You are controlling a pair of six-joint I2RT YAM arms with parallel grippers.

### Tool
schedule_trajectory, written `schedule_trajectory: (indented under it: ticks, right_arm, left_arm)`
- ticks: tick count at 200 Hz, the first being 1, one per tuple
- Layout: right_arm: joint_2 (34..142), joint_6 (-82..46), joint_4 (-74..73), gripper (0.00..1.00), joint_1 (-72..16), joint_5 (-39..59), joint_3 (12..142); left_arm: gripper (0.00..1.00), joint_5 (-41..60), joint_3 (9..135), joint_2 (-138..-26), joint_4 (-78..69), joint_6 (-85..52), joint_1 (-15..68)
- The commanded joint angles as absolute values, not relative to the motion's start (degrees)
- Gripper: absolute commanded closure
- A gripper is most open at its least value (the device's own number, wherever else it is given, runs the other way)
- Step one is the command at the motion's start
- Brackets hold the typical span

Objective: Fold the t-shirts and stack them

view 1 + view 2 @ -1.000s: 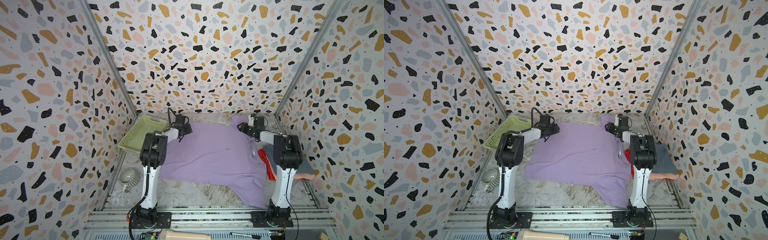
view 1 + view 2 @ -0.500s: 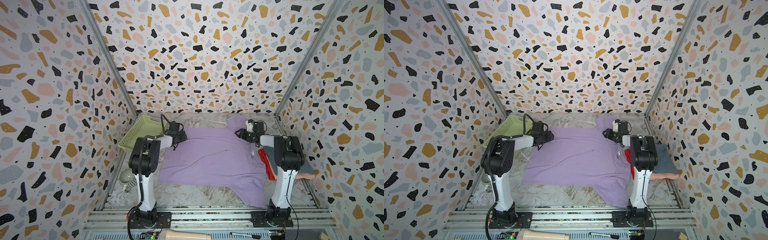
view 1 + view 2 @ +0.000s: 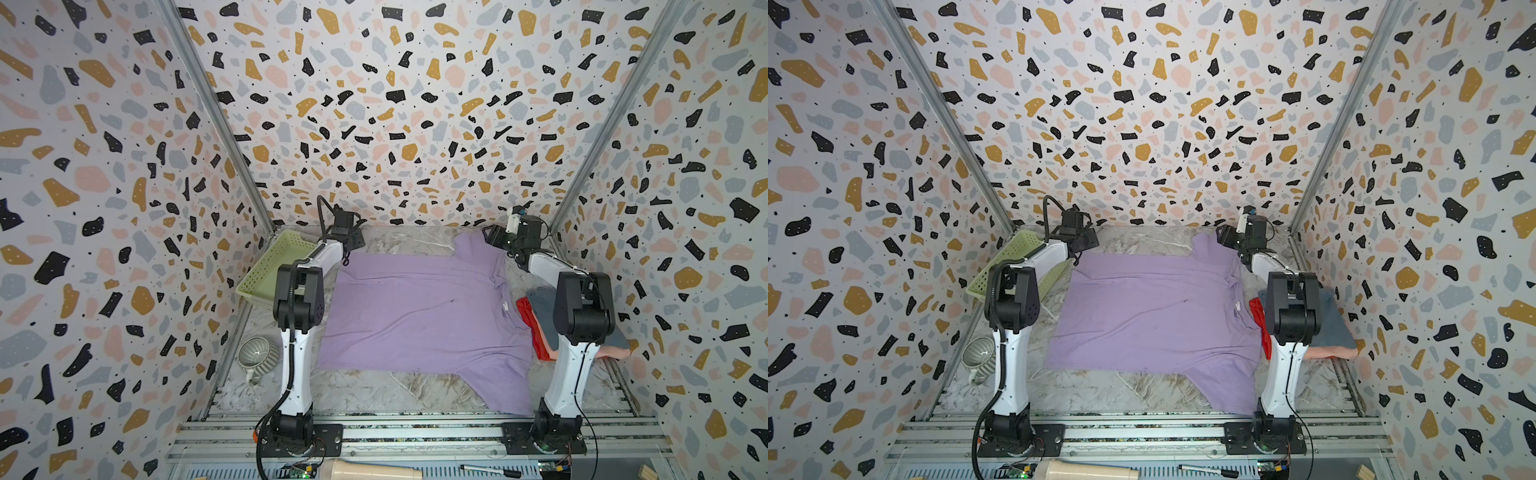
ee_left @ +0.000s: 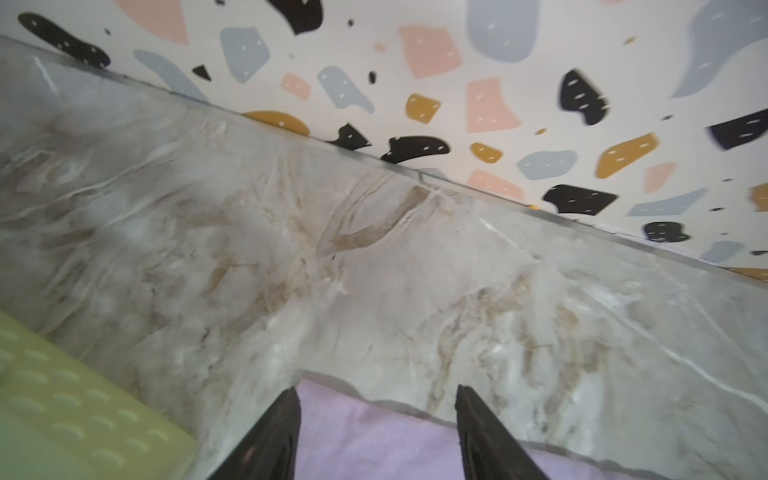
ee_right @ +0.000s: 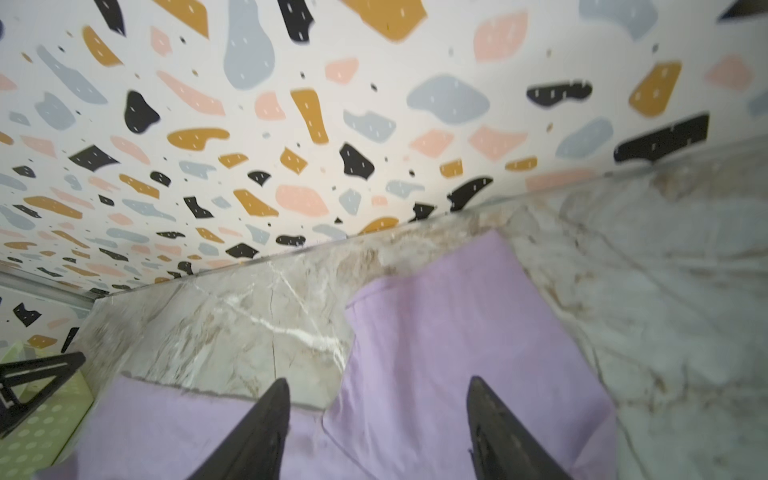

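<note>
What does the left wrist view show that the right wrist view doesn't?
Left wrist only: a close view of the left end effector, open over a hem corner of the lavender t-shirt. Right wrist only: the right end effector, open over the shirt's sleeve. Both: the t-shirt, green basket, marble table, speckled wall.

A pale green plastic lattice basket (image 3: 270, 266) (image 3: 1013, 262) is seen at the far left of the grey-and-brown marble-patterned table (image 3: 399, 390), set against the left wall; its perforated side is also caught, blurred, in the left wrist view (image 4: 62, 407). A ribbed grey-green ceramic mug (image 3: 257, 357) (image 3: 980, 353) is placed nearer the front, apart from the basket. The table is enclosed by terrazzo-patterned walls (image 3: 374, 104). Along the silver aluminium rails (image 3: 415, 432) at the front, a beige cylinder (image 3: 370, 471) and a black marker pen (image 3: 490, 469) are laid.
</note>
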State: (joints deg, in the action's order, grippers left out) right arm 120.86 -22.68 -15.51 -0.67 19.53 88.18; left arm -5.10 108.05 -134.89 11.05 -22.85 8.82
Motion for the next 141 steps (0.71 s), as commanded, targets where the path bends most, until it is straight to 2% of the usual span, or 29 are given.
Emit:
schedule_trajectory:
  ticks: [1, 71, 102, 110, 131, 141]
  right_arm:
    - [124.23, -18.17, -15.78, 0.3, -0.01, 19.43, 92.9]
    - [136.04, -14.15, -8.3, 0.26, 1.32, 21.9, 108.62]
    - [140.65, -13.62, -2.89, 0.25, 1.33, 22.04, 114.56]
    - [141.83, -13.56, -1.41, 0.25, 1.36, 22.59, 116.2]
    - [143.79, -13.36, -0.1, 0.25, 1.09, 24.77, 118.61]
    - [144.34, -13.19, -0.3, 0.25, 0.88, 24.28, 119.19]
  left_arm:
    - [0.39, -6.97, 108.52, -136.47, 13.97, -22.54, 8.61]
    - [0.4, -10.09, 111.9, -141.25, 16.17, -22.69, 8.26]
    - [0.44, -6.87, 115.8, -144.92, 18.97, -22.98, 8.34]
    - [0.51, -5.96, 116.56, -145.51, 19.59, -23.05, 8.49]
    - [0.82, -6.61, 113.51, -143.85, 16.58, -23.14, 8.79]
    - [0.91, -6.74, 110.7, -142.2, 13.77, -24.13, 8.7]
